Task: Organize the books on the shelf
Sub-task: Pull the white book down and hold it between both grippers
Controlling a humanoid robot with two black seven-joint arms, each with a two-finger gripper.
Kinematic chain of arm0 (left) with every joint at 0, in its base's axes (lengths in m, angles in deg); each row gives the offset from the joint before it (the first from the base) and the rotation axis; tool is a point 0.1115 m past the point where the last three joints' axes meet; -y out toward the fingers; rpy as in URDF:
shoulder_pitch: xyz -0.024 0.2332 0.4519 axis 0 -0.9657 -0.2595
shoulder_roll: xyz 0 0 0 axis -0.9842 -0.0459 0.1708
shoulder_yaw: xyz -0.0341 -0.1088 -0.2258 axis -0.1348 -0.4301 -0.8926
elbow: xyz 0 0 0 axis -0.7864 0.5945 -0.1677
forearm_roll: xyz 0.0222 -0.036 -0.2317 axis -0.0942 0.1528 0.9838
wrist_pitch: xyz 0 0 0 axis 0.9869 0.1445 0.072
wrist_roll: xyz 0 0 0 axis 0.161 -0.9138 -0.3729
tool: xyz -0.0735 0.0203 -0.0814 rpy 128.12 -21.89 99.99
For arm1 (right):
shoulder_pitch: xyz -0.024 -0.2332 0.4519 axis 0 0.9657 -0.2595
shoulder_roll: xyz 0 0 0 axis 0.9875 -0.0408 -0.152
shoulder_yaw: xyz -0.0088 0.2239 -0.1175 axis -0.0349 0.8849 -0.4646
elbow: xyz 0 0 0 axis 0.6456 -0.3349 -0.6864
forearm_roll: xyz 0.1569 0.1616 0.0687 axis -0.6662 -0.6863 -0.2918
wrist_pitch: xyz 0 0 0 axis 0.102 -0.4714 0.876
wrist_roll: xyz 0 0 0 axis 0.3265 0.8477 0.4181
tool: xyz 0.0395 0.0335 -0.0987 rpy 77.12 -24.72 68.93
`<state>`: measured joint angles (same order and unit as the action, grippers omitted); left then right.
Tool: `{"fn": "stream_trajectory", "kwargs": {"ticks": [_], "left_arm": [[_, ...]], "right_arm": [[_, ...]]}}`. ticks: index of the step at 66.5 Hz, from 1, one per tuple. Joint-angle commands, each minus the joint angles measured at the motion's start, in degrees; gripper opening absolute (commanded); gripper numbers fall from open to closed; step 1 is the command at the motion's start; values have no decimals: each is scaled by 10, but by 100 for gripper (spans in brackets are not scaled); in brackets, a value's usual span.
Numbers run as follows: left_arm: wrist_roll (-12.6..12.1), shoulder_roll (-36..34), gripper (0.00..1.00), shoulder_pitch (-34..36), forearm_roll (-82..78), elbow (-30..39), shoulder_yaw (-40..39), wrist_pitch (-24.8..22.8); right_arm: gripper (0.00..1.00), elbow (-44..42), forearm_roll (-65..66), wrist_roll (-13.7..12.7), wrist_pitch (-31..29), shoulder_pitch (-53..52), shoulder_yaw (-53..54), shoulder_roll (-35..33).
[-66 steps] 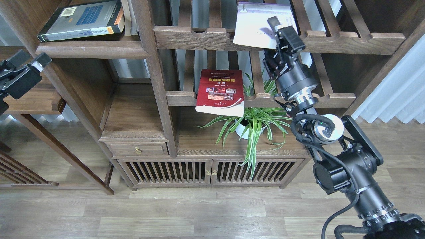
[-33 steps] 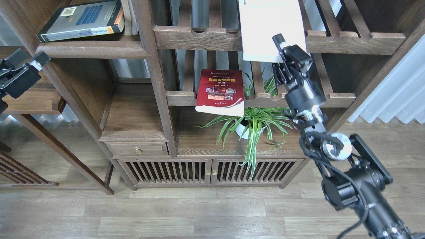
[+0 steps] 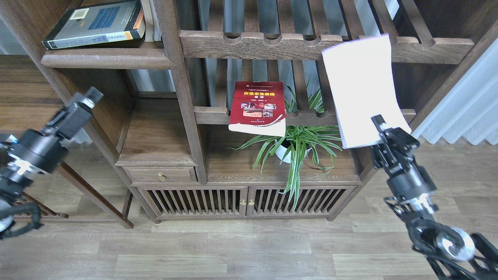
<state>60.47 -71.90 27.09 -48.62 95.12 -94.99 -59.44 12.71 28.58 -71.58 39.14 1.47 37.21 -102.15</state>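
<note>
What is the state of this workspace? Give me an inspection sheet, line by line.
Surface: the solid dark-brown wooden shelf board with rounded front lip carries the thick grey-and-black paperback, lying flat.
Job's things: the red paperback with photos lies on the lower slatted rack, overhanging its front rail. The white-lavender paperback is held in the air.
Clutter: a spider plant in a white pot stands on the cabinet top.
Grippers: right tool shut on the white-lavender paperback's lower corner; left tool holds nothing, fingers not distinguishable.
Cables: black cables run along both arms.
Surroundings: wood-plank floor, pale curtain at right.
</note>
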Motion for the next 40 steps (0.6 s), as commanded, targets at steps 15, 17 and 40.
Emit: {"fn": "stream_trajectory", "kwargs": {"ticks": [15, 17, 40], "left_arm": [[-18, 162, 100, -107, -20, -1, 5, 0], [-20, 175, 100, -116, -21, -1, 6, 0], [-32, 316, 100, -193, -22, -1, 50, 0]], "right_arm": [[1, -25, 0, -1, 0, 65, 4, 1], [1, -25, 0, -2, 0, 70, 3, 3], [2, -27, 0, -70, 0, 118, -61, 47]]}}
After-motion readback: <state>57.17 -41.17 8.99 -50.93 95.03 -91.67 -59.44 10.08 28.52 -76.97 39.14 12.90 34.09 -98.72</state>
